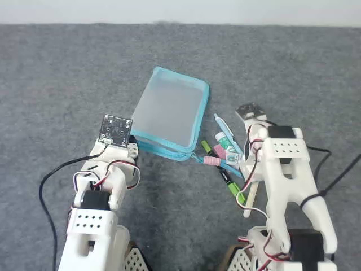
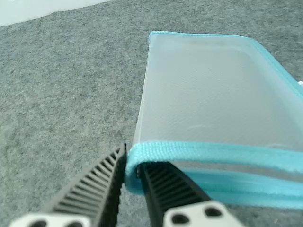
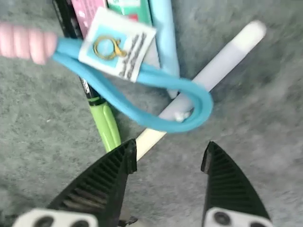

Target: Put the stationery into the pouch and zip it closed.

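The translucent pouch (image 1: 170, 113) with teal trim lies flat mid-table. My left gripper (image 1: 133, 148) is at its near left corner, shut on the teal zipper edge (image 2: 199, 152), which sits pinched between the fingers (image 2: 161, 182). To the pouch's right lies a pile of stationery: a green pen (image 1: 227, 176), a light blue pen (image 1: 227, 133) and a white stick (image 1: 251, 195). A teal strap (image 3: 142, 106) with a pink bead (image 3: 28, 42) and a white tag (image 3: 116, 47) lies across them. My right gripper (image 3: 169, 149) hovers open just above the pile, over the white stick (image 3: 222, 59) and green pen (image 3: 106, 125).
Everything rests on a grey felt mat (image 1: 67, 73). A white strip (image 1: 180, 11) runs beyond the mat's far edge. Black cables (image 1: 48, 186) trail beside both arm bases near the front.
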You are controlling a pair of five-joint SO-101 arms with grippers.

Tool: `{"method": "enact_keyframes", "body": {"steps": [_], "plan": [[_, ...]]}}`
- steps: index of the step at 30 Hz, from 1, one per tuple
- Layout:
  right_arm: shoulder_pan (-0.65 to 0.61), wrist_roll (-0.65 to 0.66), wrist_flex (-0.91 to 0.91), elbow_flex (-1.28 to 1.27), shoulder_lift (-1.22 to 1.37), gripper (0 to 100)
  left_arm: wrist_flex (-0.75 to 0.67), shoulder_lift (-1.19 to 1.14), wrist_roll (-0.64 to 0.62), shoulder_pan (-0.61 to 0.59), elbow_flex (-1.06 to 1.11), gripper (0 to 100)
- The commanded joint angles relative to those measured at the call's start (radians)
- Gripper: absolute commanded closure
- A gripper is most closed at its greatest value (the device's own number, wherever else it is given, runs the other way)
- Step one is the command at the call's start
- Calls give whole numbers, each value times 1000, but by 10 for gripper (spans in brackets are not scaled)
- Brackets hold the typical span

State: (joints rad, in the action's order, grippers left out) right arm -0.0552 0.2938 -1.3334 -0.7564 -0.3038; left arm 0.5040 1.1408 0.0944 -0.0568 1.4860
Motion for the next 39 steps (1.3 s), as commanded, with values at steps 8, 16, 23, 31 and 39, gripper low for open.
{"method": "enact_keyframes", "body": {"steps": [8, 16, 23, 31, 39], "plan": [[-51, -89, 93, -69, 42, 891, -26, -9, -15, -11, -62, 989], [-31, -94, 186, -68, 232, 872, -25, -9, -15, -11, -62, 989], [139, -87, 211, 6, 259, 998, -25, -9, -15, -11, -62, 988], [357, -8, 205, 147, 257, 993, -23, -9, -15, -11, -62, 988], [427, 8, 56, 365, 236, 993, -25, -9, -15, -11, -62, 988]]}}
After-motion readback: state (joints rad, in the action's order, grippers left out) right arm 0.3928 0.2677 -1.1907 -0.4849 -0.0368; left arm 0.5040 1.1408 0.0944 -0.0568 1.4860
